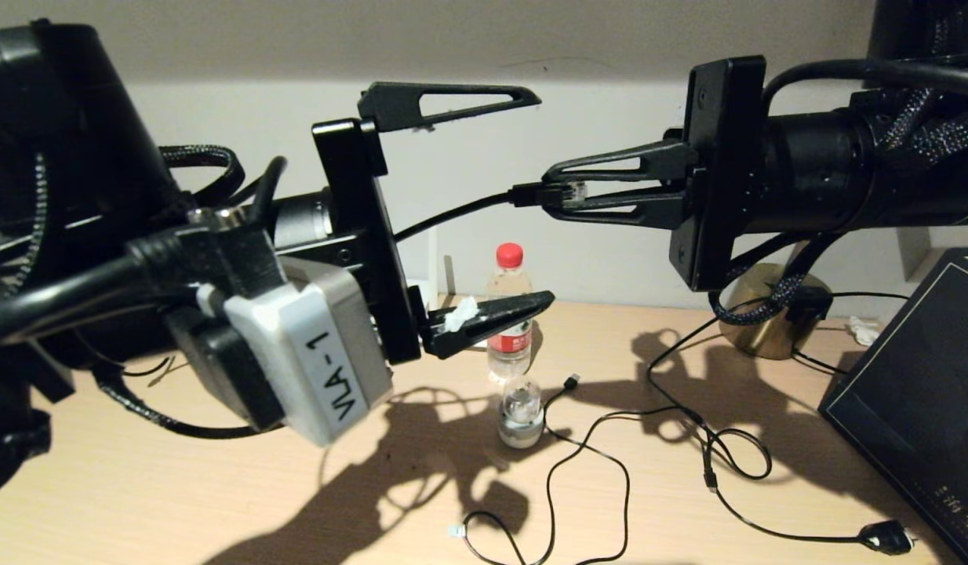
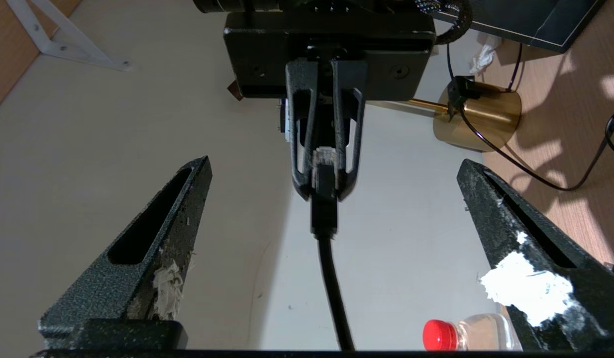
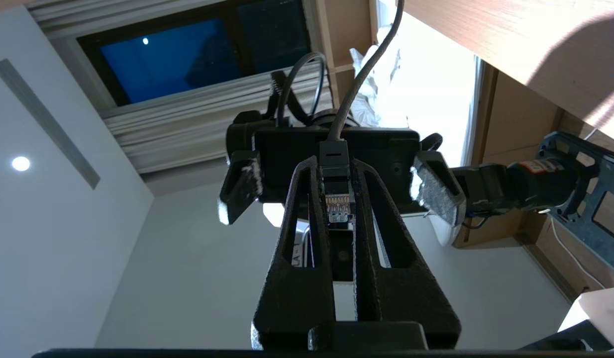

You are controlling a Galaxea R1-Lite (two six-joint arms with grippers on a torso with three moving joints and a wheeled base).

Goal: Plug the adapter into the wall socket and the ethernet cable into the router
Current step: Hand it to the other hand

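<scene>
- The right gripper (image 1: 558, 192) hangs in the air above the surface (image 1: 217, 486), pointing left, its two fingers pressed together on the connector end of the ethernet cable (image 1: 453, 216).
- The clear-tipped connector sits between those fingers near their tips, and the black cable runs left from it and passes behind the left gripper's mounting plate.
- In the right wrist view the connector (image 3: 337, 201) shows its row of metal contacts, squeezed between the two black fingers.
- The left gripper (image 1: 543, 196) faces the right one from the left, its fingers spread wide, one finger above the cable and one below it.
- Neither left finger touches the cable; the connector lies in the gap between them.
- In the left wrist view the cable (image 2: 332, 278) runs up the middle of the open gap into the right gripper (image 2: 324, 191), with white scraps stuck to the inner faces of the left fingers (image 2: 526, 278).
- A water bottle (image 1: 509, 314) with a red cap stands on the far middle of the surface, partly behind the lower left finger.
- A small clear object (image 1: 521, 412) stands just in front of the bottle.
- A thin black cable (image 1: 602, 471) loops across the near middle of the surface.
- A black cord runs to the right, ending in a black plug (image 1: 884, 537) at the near right.
- A brass lamp base (image 1: 770, 322) stands at the far right, beside a dark flat box (image 1: 915, 400).
</scene>
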